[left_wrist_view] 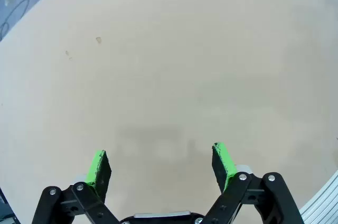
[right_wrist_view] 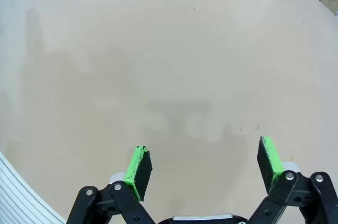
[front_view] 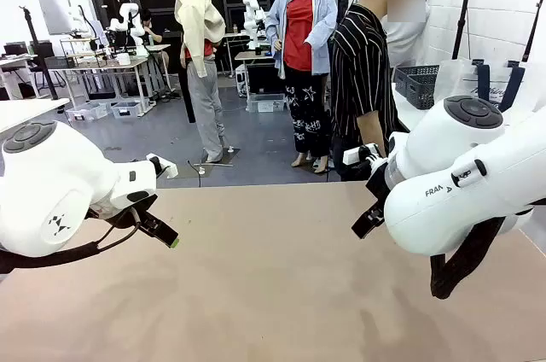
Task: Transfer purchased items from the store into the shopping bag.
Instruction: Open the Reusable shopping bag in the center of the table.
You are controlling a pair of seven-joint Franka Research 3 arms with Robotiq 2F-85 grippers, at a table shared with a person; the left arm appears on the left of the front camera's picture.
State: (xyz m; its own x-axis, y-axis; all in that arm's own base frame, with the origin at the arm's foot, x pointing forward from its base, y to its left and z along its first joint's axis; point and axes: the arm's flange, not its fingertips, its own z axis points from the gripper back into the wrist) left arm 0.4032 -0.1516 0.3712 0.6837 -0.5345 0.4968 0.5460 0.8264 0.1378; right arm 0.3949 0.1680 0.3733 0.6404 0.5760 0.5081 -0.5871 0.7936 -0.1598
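Left gripper (left_wrist_view: 158,152) gapes; black lattice basket (front_view: 416,87) beyond

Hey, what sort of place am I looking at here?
Most likely a robotics lab or test workshop: a white left arm and right arm reach over a tan table, a workbench loaded with gear stands behind on a grey floor, and a black mesh basket sits beside a shopping bag.

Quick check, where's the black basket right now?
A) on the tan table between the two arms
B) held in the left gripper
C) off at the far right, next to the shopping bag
C: the front view shows the black mesh basket at the far right, right beside the shopping bag.
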